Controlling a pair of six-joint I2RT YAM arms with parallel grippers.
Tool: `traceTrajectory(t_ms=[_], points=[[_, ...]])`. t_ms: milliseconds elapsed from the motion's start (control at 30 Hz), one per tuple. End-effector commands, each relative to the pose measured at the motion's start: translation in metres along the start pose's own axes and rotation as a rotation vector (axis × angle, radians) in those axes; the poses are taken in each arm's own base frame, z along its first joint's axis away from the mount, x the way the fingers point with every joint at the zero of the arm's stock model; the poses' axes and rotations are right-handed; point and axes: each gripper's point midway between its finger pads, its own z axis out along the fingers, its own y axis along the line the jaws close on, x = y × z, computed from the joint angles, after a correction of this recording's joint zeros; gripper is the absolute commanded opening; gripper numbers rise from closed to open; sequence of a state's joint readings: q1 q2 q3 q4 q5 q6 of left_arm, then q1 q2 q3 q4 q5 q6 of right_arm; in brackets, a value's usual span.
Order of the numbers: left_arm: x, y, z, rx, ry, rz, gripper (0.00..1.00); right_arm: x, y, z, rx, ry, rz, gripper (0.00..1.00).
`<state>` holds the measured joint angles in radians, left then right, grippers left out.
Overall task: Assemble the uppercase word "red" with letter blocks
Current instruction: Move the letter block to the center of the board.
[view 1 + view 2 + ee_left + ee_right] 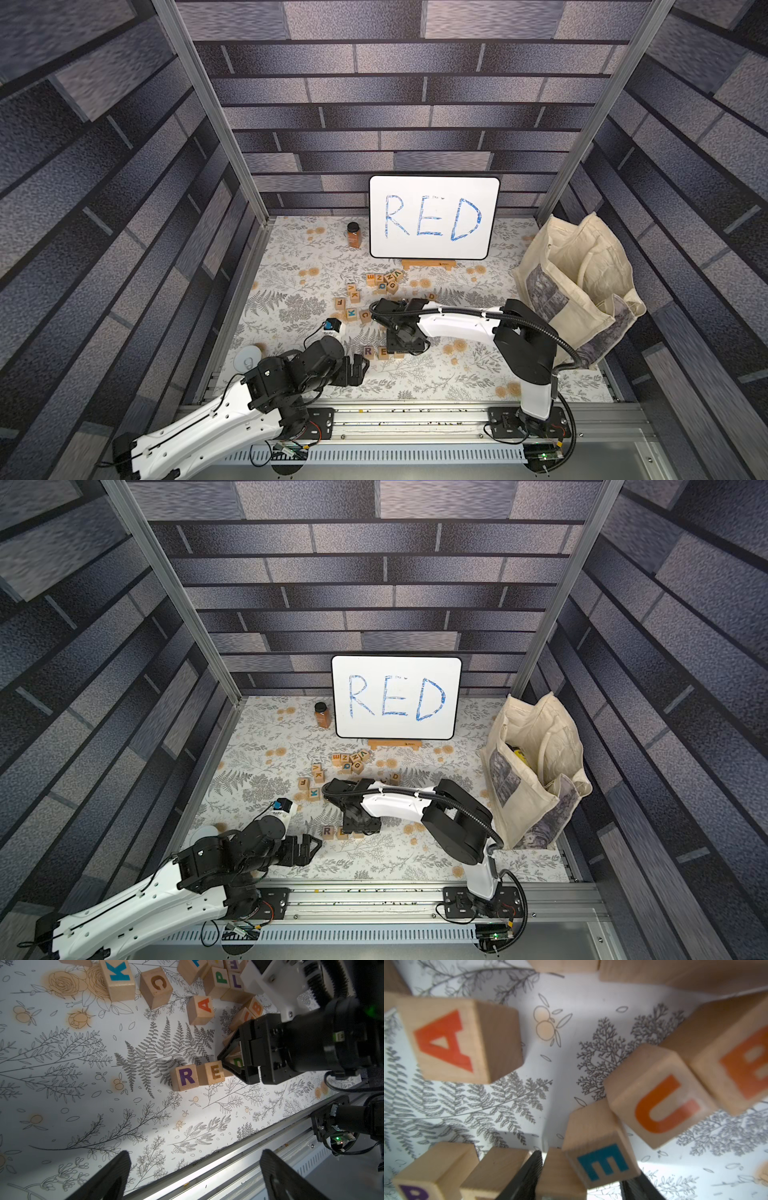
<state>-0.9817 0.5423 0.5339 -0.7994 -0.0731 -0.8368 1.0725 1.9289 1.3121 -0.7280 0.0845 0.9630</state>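
Note:
The letter blocks stand in a row near the table's front: purple R, orange E and green D. In both top views R and E show, and the right arm covers D. My right gripper points down over D. One finger lies against the cube, the other stands off it, so it is open. My left gripper hovers wide open and empty to the left of R.
A tilted teal E cube sits close beside D. Loose cubes A, U, C and K lie behind the row. Whiteboard and spice jar stand at the back, a tote bag at the right.

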Motion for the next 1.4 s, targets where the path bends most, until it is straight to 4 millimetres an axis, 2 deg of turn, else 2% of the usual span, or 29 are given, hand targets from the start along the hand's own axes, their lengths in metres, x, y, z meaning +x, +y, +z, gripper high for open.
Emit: traceTrajectory(t_ms=[0, 400, 500, 667, 800, 833, 1133, 1300, 1367], points=[[-0.003, -0.005, -0.001, 0.014, 0.003, 0.021, 1.0, -0.01, 0.002, -0.009, -0.002, -0.021, 0.0, 0.6], [-0.007, -0.005, 0.004, 0.011, 0.021, 0.003, 1.0, -0.031, 0.005, -0.01, -0.015, -0.03, -0.006, 0.55], [-0.011, -0.005, 0.004, 0.011, 0.022, -0.003, 1.0, -0.036, 0.002, -0.007, -0.012, -0.025, 0.0, 0.5], [-0.016, -0.007, 0.006, 0.012, 0.029, -0.007, 1.0, -0.045, -0.001, -0.002, 0.006, -0.021, -0.001, 0.34], [-0.02, -0.007, 0.006, 0.013, 0.033, -0.013, 1.0, -0.054, 0.003, -0.006, 0.001, -0.028, -0.012, 0.3], [-0.022, -0.008, 0.005, 0.015, 0.03, -0.014, 1.0, -0.054, -0.001, 0.006, 0.028, -0.011, -0.015, 0.29], [-0.03, -0.01, 0.008, 0.017, 0.04, -0.02, 1.0, -0.089, -0.01, 0.011, 0.038, -0.021, 0.007, 0.29], [-0.034, -0.012, 0.01, 0.021, 0.045, -0.021, 1.0, -0.108, -0.011, 0.002, 0.034, -0.041, -0.014, 0.32], [-0.036, -0.013, 0.011, 0.02, 0.044, -0.017, 1.0, -0.109, -0.009, -0.007, 0.023, -0.051, -0.033, 0.38]])
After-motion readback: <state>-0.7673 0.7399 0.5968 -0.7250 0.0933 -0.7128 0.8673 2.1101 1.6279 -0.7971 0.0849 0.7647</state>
